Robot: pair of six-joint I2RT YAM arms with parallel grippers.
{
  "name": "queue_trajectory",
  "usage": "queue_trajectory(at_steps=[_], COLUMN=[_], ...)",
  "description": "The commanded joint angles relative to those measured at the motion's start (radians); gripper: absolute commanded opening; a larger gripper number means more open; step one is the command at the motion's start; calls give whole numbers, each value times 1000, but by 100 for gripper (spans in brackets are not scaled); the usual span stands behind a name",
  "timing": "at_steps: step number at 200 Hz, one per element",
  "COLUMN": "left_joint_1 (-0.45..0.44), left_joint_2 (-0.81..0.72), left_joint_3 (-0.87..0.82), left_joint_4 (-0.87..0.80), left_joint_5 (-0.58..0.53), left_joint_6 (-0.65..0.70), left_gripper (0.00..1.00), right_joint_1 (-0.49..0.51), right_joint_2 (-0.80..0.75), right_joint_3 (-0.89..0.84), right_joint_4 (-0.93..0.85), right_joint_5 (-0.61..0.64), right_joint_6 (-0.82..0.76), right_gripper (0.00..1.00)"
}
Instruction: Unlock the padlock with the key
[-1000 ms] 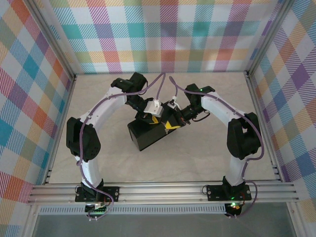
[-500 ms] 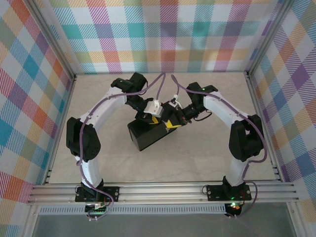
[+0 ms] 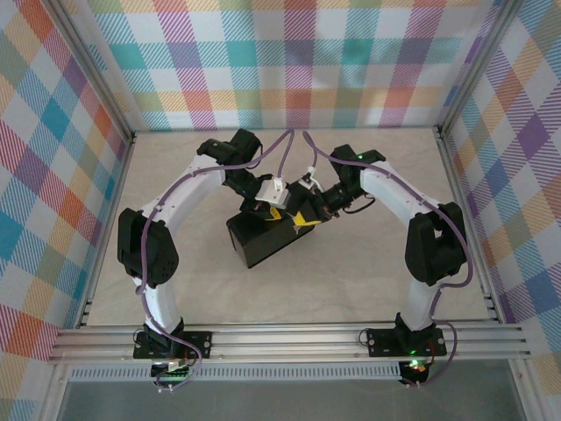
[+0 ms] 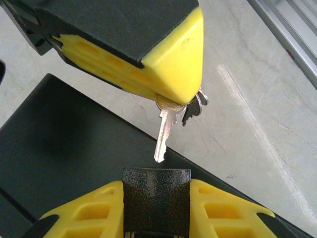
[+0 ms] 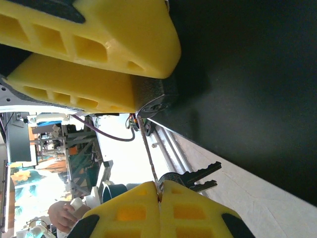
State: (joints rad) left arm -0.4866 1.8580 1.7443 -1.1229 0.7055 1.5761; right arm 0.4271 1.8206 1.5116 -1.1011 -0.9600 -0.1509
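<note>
The left end effector [image 3: 266, 209] hovers over the middle of the pale counter [image 3: 351, 281], above a black rectangular box [image 3: 259, 241]. In the left wrist view its two yellow ribbed fingers [image 4: 94, 210] are clamped on either side of a black, grainy, block-shaped padlock [image 4: 156, 198], which fills the gap between them. The padlock sits over the near edge of the box [image 4: 64, 144].

Just right of the padlock comes the thin silvery metal key [image 4: 164, 130]. Its blade points straight at the padlock's upper face and its tip is very close to it. Whether tip and lock touch cannot be told. In the right wrist view the key [image 5: 148, 148] is seen edge-on as a fine strip running from the round lock cylinder on the padlock [image 5: 153, 94] down to the fingertips holding it.

The right end effector [image 5: 159, 191] has its yellow fingers pressed together, pinching the key's head. A pair of darker spare keys [image 5: 195, 176] hangs just beside the grip. From above, the right end effector [image 3: 302, 217] faces the left one closely over the box's right end.
</note>
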Motion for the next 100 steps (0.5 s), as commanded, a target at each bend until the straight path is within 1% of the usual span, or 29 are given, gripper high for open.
queue_trajectory(at_steps=[1,21,64,100], left_joint_1=[-15,-15,-18,-29], left_joint_2=[-20,-23,-55,-60], left_joint_3=[-26,-29,-44,-50], left_joint_4=[-33,-36,-19,-22], left_joint_5=[10,7,28,12], left_joint_6=[16,17,34,42], left_gripper=[18,18,18,18], right_joint_1=[4,2,4,9], right_joint_2=[6,2,29,36], right_joint_3=[11,7,45,56], right_joint_4=[-27,-31,-36,-43], right_joint_5=[-7,7,-10,-8], right_joint_6=[-45,-51,-36,-29], right_gripper=[0,0,0,0])
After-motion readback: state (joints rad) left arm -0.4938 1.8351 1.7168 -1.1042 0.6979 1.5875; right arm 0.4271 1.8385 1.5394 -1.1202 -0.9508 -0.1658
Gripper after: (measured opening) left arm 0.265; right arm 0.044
